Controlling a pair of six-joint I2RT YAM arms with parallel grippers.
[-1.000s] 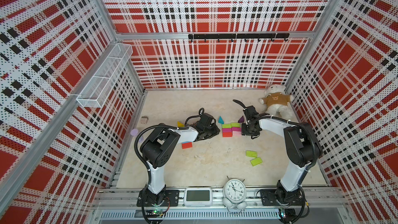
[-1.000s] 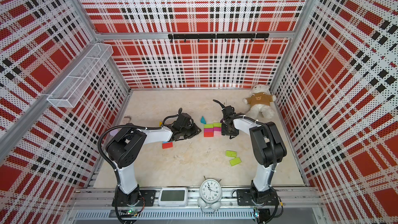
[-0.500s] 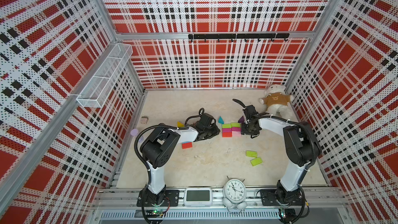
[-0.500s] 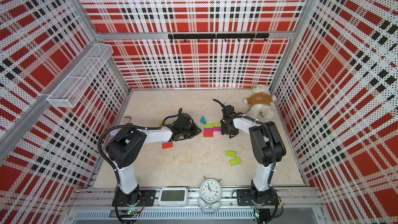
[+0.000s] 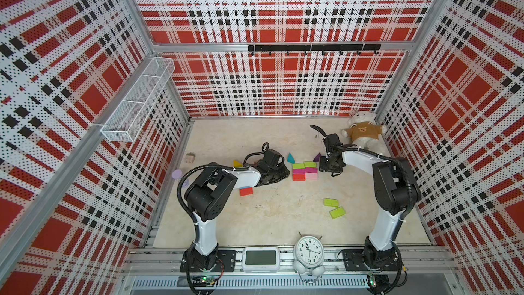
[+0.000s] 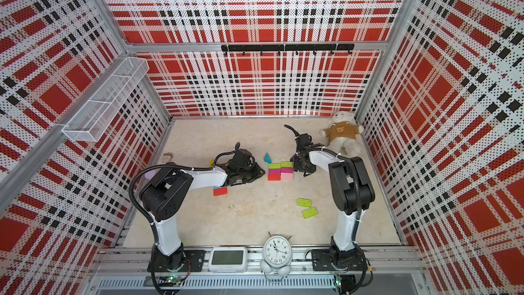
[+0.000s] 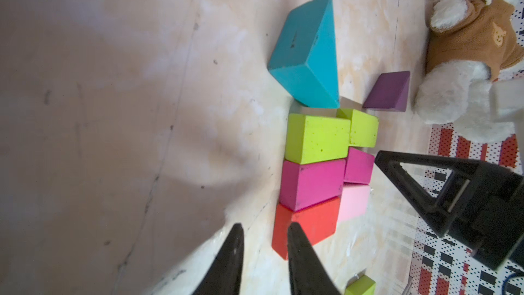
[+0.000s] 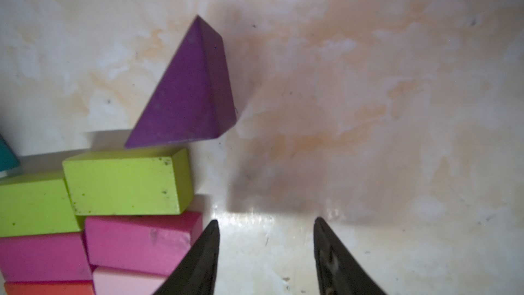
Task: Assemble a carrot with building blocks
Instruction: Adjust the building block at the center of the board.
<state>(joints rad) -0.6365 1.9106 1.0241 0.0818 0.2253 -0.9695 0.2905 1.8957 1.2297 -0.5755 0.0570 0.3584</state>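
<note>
Fingers point(image 8: 198, 259), right gripper point(image 8: 265, 221): parted, empty; should straddle purple triangular block point(image 8: 187, 95) clear of lime-green rectangular block point(image 8: 124, 183); left gripper point(image 7: 265, 225) narrowly parted, empty.

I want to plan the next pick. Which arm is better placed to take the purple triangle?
Right, most likely. The purple triangle lies just ahead of the right fingers, which stand open with nothing between. The left fingers are across the laid blocks, by the red block.

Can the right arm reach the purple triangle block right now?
Probably yes. The right gripper is open and empty, the purple triangle lies just ahead with nothing between them; only the lime block crowds one side.
</note>
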